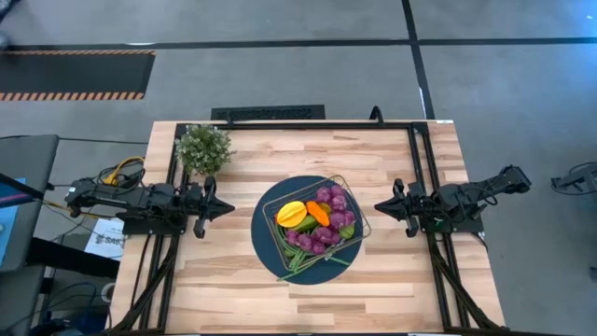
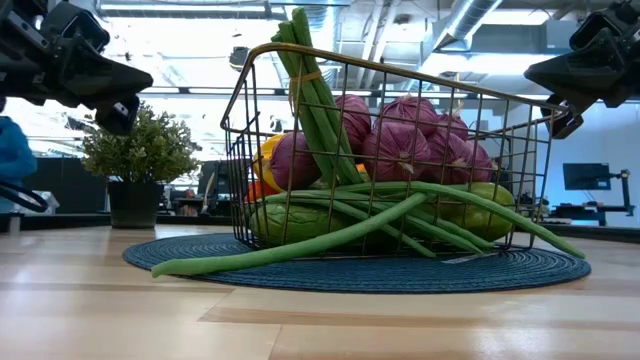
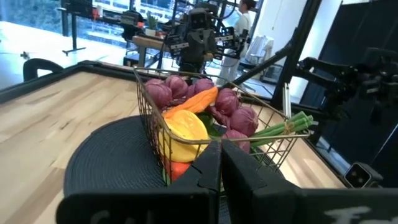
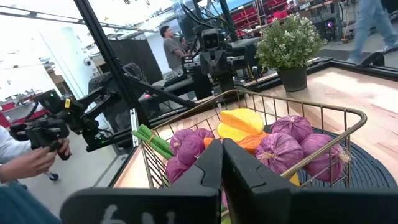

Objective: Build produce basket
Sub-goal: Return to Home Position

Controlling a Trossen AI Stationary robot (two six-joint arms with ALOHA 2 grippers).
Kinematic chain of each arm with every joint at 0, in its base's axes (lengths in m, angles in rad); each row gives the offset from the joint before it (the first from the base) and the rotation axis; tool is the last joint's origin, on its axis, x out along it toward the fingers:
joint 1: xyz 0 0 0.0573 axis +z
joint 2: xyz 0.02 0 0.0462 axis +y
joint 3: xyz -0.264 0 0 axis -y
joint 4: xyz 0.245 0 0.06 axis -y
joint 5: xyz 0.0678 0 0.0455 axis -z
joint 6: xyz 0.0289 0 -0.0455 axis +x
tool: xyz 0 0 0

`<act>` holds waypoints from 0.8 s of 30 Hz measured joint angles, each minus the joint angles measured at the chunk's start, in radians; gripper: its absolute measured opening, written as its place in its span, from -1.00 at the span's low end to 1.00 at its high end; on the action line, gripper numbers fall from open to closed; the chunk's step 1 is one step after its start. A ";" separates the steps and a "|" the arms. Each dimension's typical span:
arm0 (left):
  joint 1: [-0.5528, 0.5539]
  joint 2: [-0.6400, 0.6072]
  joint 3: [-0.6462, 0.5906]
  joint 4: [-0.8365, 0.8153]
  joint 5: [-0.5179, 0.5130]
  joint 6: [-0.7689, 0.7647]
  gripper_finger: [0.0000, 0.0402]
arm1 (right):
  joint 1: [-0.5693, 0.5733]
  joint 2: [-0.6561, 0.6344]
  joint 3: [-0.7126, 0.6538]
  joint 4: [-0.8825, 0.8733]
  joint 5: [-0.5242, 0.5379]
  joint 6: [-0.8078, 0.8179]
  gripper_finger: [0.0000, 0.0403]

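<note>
Wire, thin and golden, forms the basket (image 1: 347,198), which sits at the centre of the high view on a round dark blue mat (image 1: 264,238) on the pale wooden table (image 1: 392,289). The produce (image 1: 317,224) is heaped inside it: a yellow ribbed fruit (image 1: 291,214), an orange piece (image 1: 318,213) touching it, and purple bulbs (image 1: 331,231) toward the right. A green bean bundle (image 2: 312,90) leans up past the rim, and loose beans (image 2: 290,252) poke through the wires onto the mat.

The left gripper (image 1: 224,208) hangs at middle left, clear of the mat, fingers pressed together on nothing. The right gripper (image 1: 382,206) mirrors it at middle right, pinched closed and empty. A potted plant (image 1: 203,147) stands at the table's upper left. A white sheet (image 1: 101,238) at the left edge carries dark print, too small to read.
</note>
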 joint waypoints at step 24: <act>0.000 0.000 0.000 -0.011 0.060 0.003 -1.00 | 0.000 0.000 0.000 0.000 0.000 0.000 -0.87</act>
